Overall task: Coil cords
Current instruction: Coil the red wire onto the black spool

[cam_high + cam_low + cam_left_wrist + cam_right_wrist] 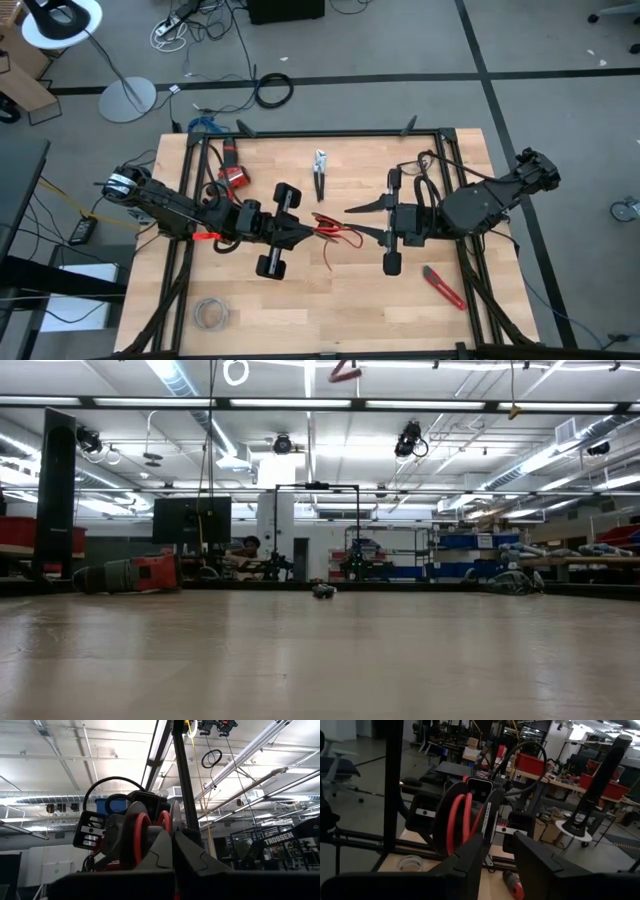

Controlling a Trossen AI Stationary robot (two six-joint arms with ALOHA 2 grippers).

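**Two hands meet over one red wire mid-tabletop**

The left hand (305,231) is closed on the red wire (335,236), which trails loose toward the right hand (362,222), whose fingers stand apart. One pair of pliers (320,172) lies toward the far edge, one red cutter (443,287) near the right edge, one grey wire bundle (211,313) by the near-left corner. The near middle of the tabletop (330,310) lies bare.

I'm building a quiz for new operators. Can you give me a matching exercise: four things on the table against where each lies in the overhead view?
1 red wire
2 pliers
3 grey wire bundle
4 red-handled tool

A lower left corner of the table
B lower right, beside the right arm
C at the left gripper tip
D upper middle, lying alone

Pairs: 1-C, 2-D, 3-A, 4-B
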